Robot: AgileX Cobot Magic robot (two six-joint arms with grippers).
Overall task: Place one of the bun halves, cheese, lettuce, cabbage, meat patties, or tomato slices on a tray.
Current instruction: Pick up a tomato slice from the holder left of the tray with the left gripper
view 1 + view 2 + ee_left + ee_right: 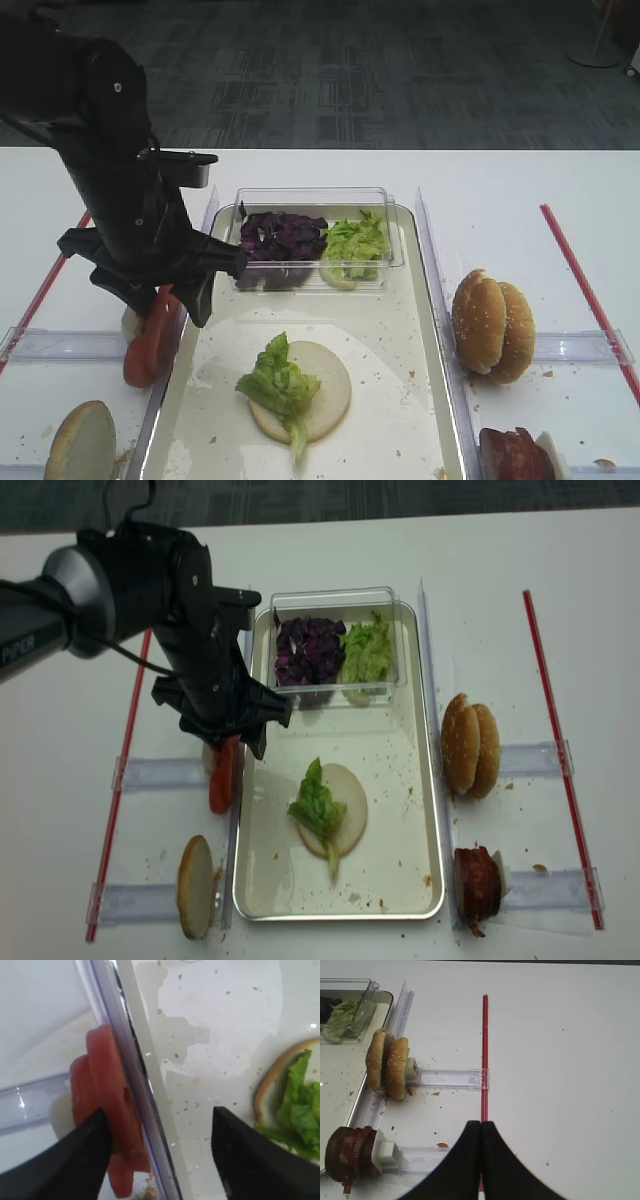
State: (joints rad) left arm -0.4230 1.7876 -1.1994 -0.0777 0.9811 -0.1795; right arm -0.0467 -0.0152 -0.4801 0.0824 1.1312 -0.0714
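Standing on edge just outside the tray's left rim, the tomato slices were seen as a small red stack against a clear plastic rail on the white worktop. The left gripper was held over them with its fingers apart — one black fingertip lay against the outer face of the stack, the other hung over the tray floor on the far side of the rim, so the slices and the rim stood between the two. Whether the slices were actually pinched could not be told.

On the tray itself, a pale bun half lay cut face up with a piece of lettuce draped over its left part. At the far end of the tray a clear tub held purple cabbage beside more green leaves.

Another bun half was propped on edge by the tray's near-left corner. To the right of the tray, two seeded bun halves stood together on edge against a second rail, and the meat patties were stacked on edge nearer the front.

The right gripper was poised well apart from all this — fingers pressed together, nothing between them — over a red strip on the worktop.
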